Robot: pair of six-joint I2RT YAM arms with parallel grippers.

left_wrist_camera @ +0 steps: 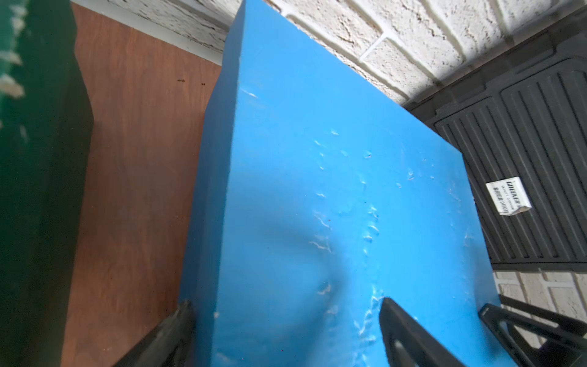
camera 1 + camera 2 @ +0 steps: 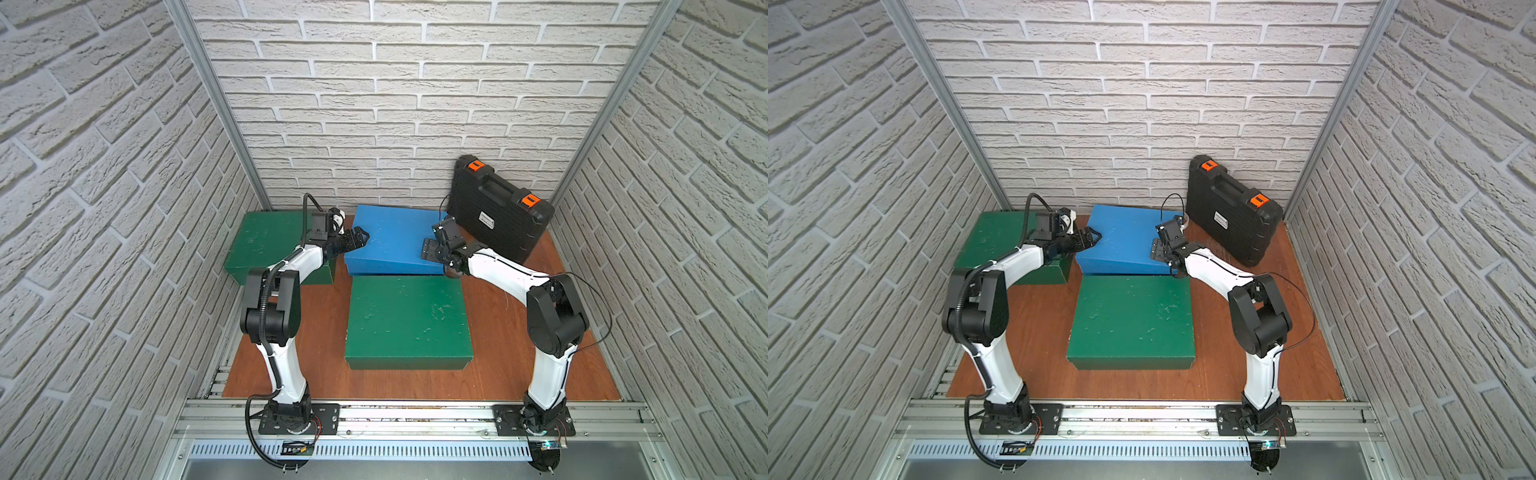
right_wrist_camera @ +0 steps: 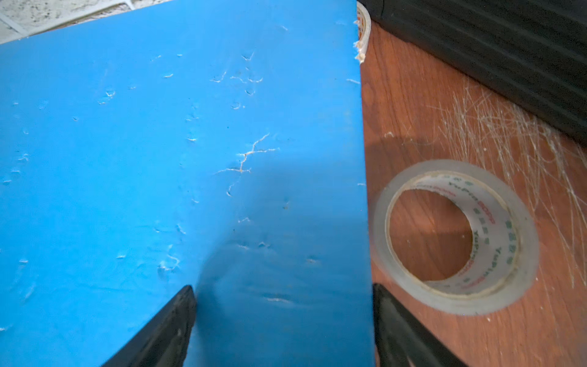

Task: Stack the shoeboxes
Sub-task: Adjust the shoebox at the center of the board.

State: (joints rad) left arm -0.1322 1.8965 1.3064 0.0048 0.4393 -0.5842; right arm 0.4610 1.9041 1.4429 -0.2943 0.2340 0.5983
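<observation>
Your blue shoebox [image 2: 395, 239] lay tilted just behind the front green shoebox [image 2: 407, 320], its long axis running crosswise. Your left gripper [image 2: 360, 240] straddled its left end, your right gripper [image 2: 429, 250] its right end, both sets of jaws spread wide, neither arm nearer.

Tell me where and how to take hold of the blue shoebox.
Take the blue shoebox by its two short ends, left tool from its left end, right tool from its right. It looks too wide for one tool to span, and a tape roll lies close by the right end.
</observation>
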